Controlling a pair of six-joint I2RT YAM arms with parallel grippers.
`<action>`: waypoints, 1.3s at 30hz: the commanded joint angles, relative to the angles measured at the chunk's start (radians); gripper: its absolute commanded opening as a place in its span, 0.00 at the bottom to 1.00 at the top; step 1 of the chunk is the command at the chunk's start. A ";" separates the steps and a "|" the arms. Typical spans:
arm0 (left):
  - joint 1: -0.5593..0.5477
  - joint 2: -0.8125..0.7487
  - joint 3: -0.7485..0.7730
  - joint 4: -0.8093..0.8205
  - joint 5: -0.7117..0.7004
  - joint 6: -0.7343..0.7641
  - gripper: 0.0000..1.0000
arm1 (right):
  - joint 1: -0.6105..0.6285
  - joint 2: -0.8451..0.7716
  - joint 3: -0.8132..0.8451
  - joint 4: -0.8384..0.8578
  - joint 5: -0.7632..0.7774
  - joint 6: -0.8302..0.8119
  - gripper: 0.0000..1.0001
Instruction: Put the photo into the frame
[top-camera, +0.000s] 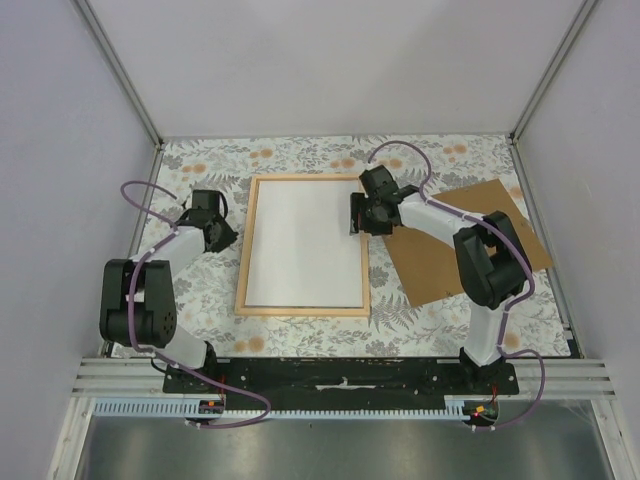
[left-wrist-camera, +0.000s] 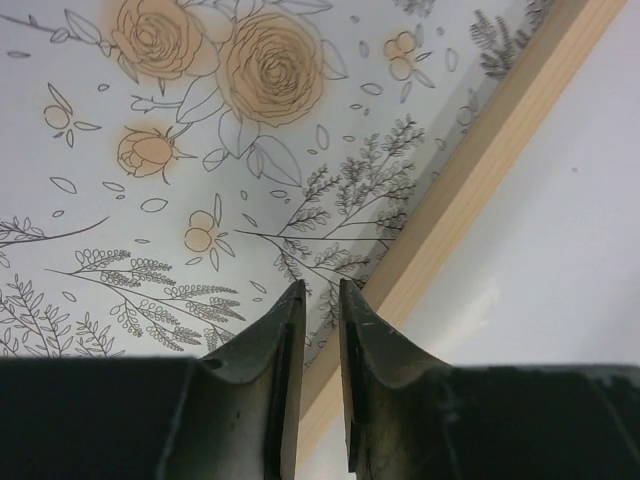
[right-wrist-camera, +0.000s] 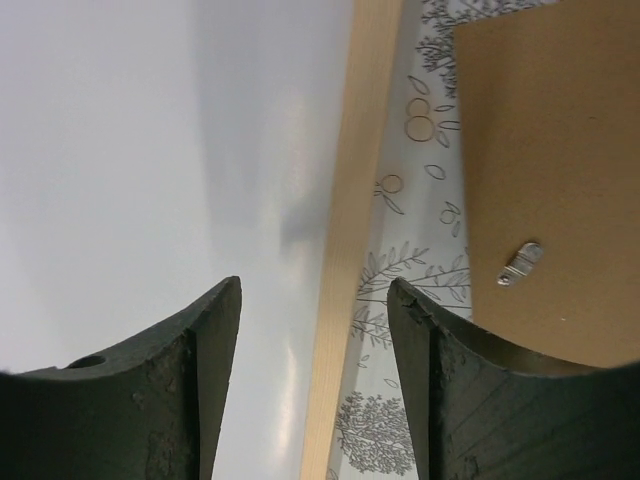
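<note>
The light wood frame (top-camera: 243, 255) lies flat in the middle of the floral cloth. A white sheet (top-camera: 305, 245) fills it, which looks like the photo's plain white back; no printed side shows. My right gripper (top-camera: 357, 215) is open and empty over the frame's right rail near its far end. In the right wrist view my gripper (right-wrist-camera: 315, 284) has its jaws on either side of the rail (right-wrist-camera: 350, 200), next to the white sheet (right-wrist-camera: 150, 150). My left gripper (top-camera: 225, 235) sits just outside the left rail. In the left wrist view it (left-wrist-camera: 320, 290) is slightly open and empty beside the rail (left-wrist-camera: 480, 170).
The brown backing board (top-camera: 460, 245) lies tilted on the cloth right of the frame, under my right arm. A small metal clip (right-wrist-camera: 520, 263) is on it. Floral cloth (top-camera: 300, 155) covers the table, and grey walls enclose the back and sides.
</note>
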 joint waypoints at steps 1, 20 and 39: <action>0.001 -0.088 0.067 -0.016 0.002 0.043 0.29 | -0.041 -0.087 0.022 -0.079 0.100 -0.006 0.67; -0.580 -0.022 0.276 0.033 0.285 0.074 0.37 | -0.369 -0.705 -0.548 -0.300 0.283 0.263 0.53; -0.669 0.050 0.319 0.035 0.351 0.099 0.35 | -0.468 -0.711 -0.748 -0.205 0.131 0.378 0.44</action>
